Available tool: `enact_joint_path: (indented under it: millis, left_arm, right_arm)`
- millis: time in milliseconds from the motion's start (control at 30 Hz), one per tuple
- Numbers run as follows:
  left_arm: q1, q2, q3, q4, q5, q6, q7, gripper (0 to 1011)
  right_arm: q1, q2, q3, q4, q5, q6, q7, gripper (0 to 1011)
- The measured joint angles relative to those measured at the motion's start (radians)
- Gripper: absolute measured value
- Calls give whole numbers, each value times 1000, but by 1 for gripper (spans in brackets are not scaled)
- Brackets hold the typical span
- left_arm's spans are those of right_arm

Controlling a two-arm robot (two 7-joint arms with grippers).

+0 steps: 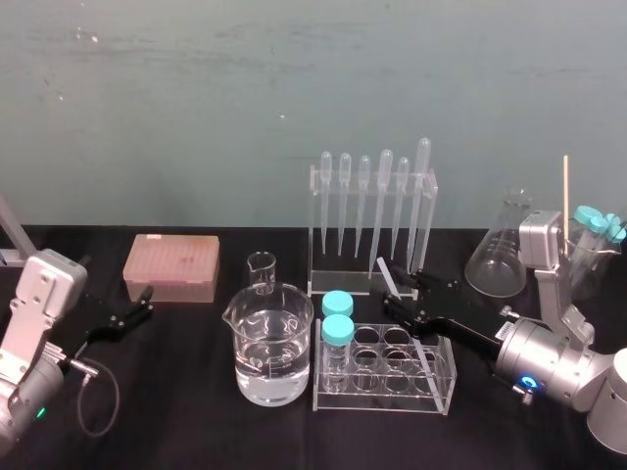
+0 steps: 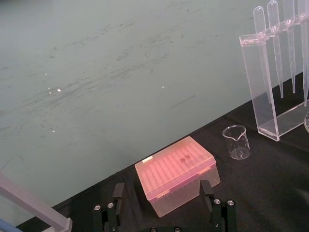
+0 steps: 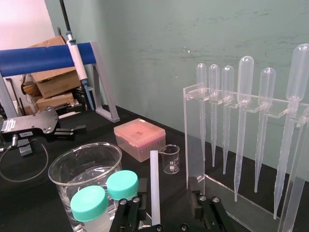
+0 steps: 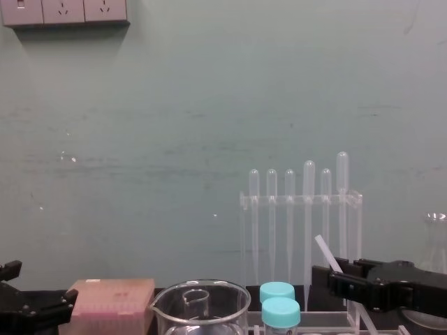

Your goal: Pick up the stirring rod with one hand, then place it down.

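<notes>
A long, thin, straight rod (image 1: 389, 279) of translucent white, even in width and flat-cut at its ends, is seen just right of centre in the lower half of the head view. It is tilted, with one end pointed to the upper left and the other to the lower right. Its middle is met by the black, blocky right hand (image 1: 406, 294), stretched in from the lower right. In the chest view it is slanted at the lower right.

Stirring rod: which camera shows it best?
The head view: the stirring rod shows nearly full length, slanting across the tube rack at the right gripper. Right wrist view shows its upper part close up; chest view its upper end and a stretch below the gripper.
</notes>
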Motion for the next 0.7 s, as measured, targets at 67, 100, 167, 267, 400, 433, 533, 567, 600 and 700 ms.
enact_joint_path:
  millis: [67,100,167,267,400,433,533,567,600,700]
  left_arm:
    - [0,0,0,0,0,0,0,1000]
    - [0,0,0,0,0,0,0,1000]
    - [0,0,0,0,0,0,0,1000]
    - [0,0,0,0,0,0,0,1000]
    - [0,0,0,0,0,0,0,1000]
    - [0,0,0,0,0,0,0,1000]
    - [0,0,0,0,0,0,0,1000]
    - [0,0,0,0,0,0,0,1000]
    - [0,0,0,0,0,0,0,1000]
    - [0,0,0,0,0,0,0,1000]
  right_arm:
    - [0,0,0,0,0,0,0,478]
    - [0,0,0,0,0,0,0,448]
    - [0,0,0,0,0,0,0,390]
    - [0,0,0,0,0,-1,-1,283]
    - [0,0,0,0,0,-1,-1,136]
    - [0,0,0,0,0,-1,-1,113]
    - [0,0,0,0,0,-1,-1,70]
    - [0,0,0,0,0,-1,-1,70]
    - [0,0,0,0,0,-1,-1,70]
    - [0,0,0,0,0,-1,-1,70]
